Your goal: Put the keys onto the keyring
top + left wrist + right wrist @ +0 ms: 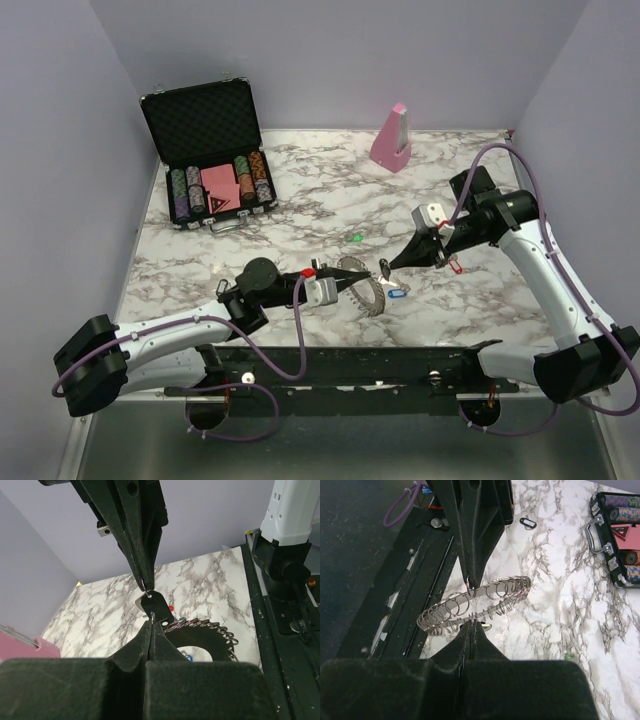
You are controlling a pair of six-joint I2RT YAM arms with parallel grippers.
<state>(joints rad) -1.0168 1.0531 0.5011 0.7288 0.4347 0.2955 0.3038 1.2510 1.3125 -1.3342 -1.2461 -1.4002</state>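
The keyring (368, 293) is a grey toothed ring just off the table centre. It is held at its right rim by my left gripper (344, 284), whose jaws are shut on one small loop in the left wrist view (151, 622). My right gripper (391, 265) nears it from the right, shut on a black-headed key (384, 268). That key (152, 601) hangs between the two tips, right at the ring (205, 632). In the right wrist view my right gripper (471, 625) holds the key just short of the ring. A blue key (396, 292), a red key (455, 266) and a green one (355, 238) lie loose.
An open black case (205, 120) of poker chips stands at the back left. A pink wedge block (392, 138) stands at the back centre. A black tag (527, 522) lies on the marble beyond the ring. The table's black front rail (350, 365) runs under both arms.
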